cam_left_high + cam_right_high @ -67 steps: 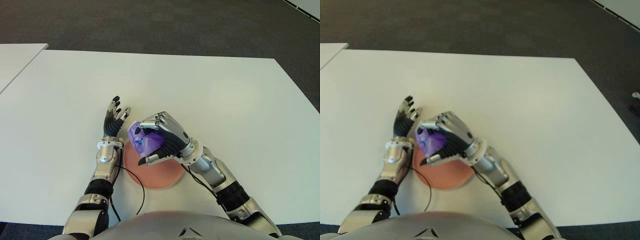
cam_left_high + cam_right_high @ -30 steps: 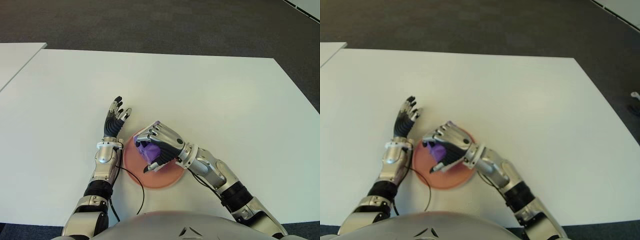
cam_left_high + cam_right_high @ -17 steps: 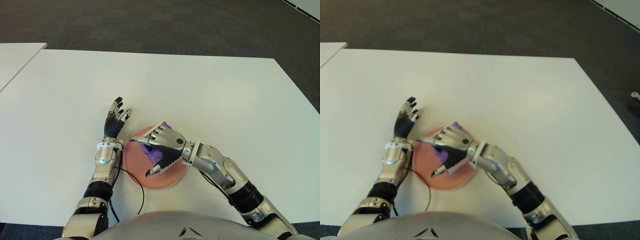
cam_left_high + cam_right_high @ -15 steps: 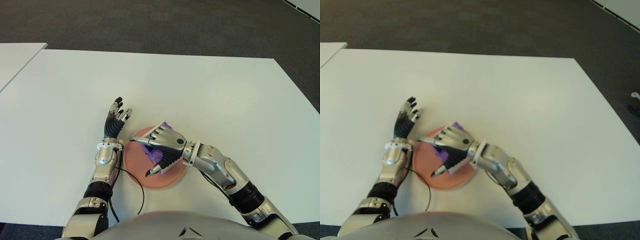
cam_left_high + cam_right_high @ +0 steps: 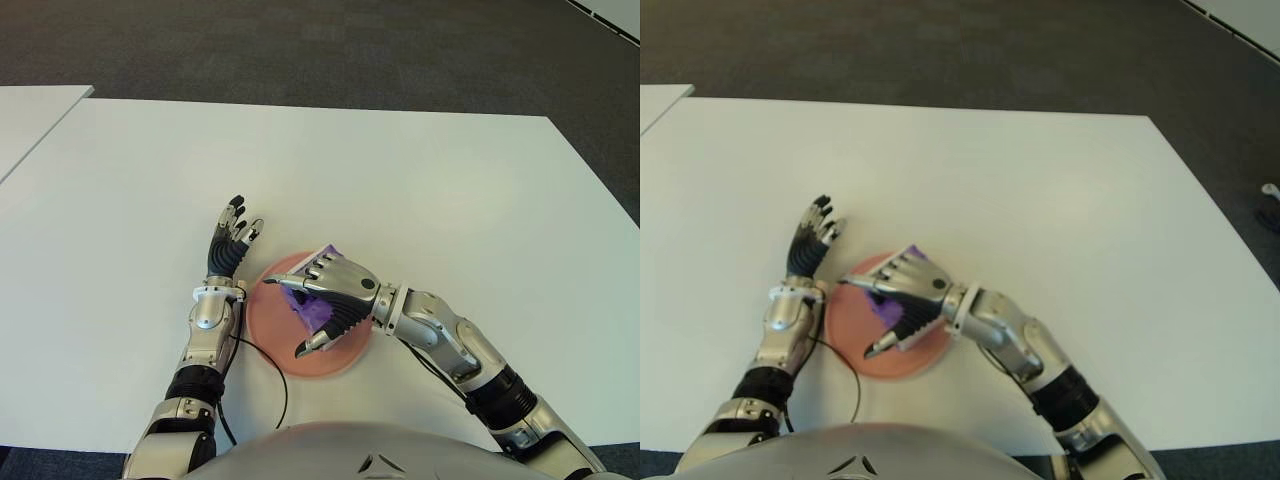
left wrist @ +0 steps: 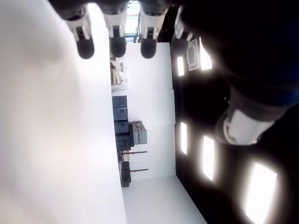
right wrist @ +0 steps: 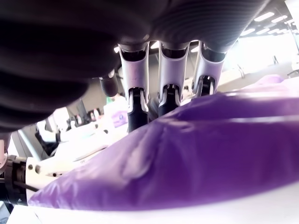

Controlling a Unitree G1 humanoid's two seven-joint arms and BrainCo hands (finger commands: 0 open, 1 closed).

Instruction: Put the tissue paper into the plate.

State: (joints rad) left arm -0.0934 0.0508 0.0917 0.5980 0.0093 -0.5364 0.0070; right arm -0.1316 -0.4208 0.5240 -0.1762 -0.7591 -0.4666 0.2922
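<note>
A little while ago my right robot hand (image 5: 325,303) held the purple tissue paper (image 5: 318,309) up off the bench. Now my fingers (image 7: 136,100) have let go and are spread out flat, and the tissue paper lies in the pink plate (image 5: 272,340). In the last half second almost nothing has changed; my right arm has only slid a tiny bit toward my right.

I see no words or labels on anything.

The tissue paper sits right under my right robot hand. In the eye views, a corner of it peeks out past my knuckles on the far side. In my right wrist view it is a big purple lump close under my palm, and my fingers reach out over it without closing on it.

My left robot hand (image 5: 231,241) shows just to the left of the plate, on the white bench (image 5: 450,190), with its fingers straight and holding nothing.
</note>
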